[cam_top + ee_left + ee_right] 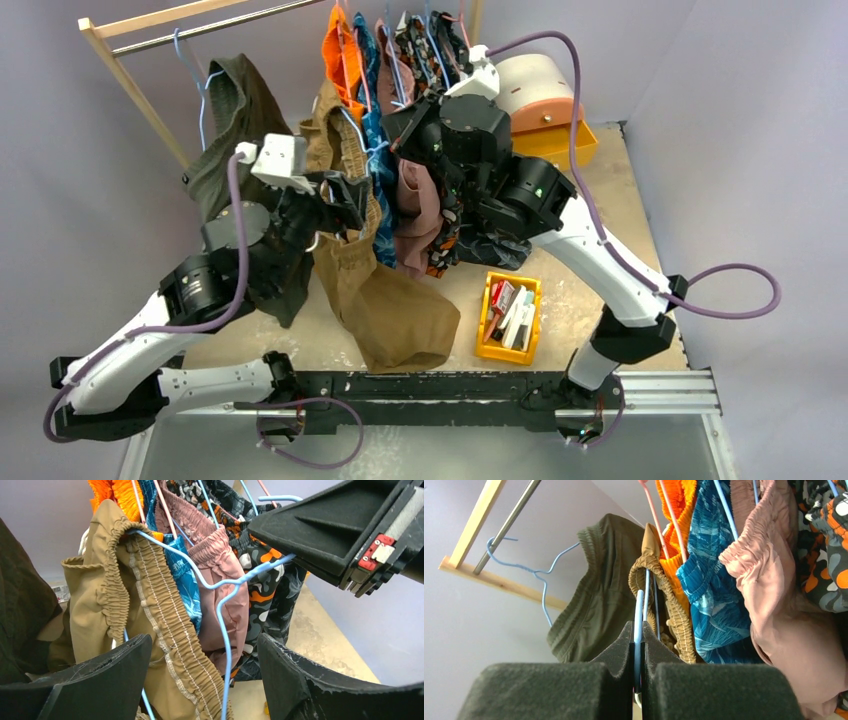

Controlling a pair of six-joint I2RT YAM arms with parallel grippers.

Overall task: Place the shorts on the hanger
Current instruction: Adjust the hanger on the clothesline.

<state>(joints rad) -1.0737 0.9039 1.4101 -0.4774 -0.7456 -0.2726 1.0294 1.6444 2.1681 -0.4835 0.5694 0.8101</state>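
Observation:
The tan-brown shorts (pixel 385 300) hang from the light-blue hanger (pixel 353 127), their gathered waistband (pixel 150 595) draped over one hanger arm (pixel 225 625). My left gripper (pixel 348 197) is open; in the left wrist view its fingers (pixel 95 680) stand on either side of the waistband and the hanger's wire without gripping either. My right gripper (pixel 402 125) is shut on the hanger's wire (pixel 638 615), just in front of the shorts (pixel 664 595). It also shows at the upper right of the left wrist view (pixel 320 530).
A wooden rack with a metal rail (pixel 150 25) carries orange (pixel 340 50), teal (pixel 714 570), pink (pixel 774 580) and camouflage (pixel 445 45) garments. A dark olive garment (pixel 235 110) hangs at the left. A yellow bin (pixel 486 320) sits on the table.

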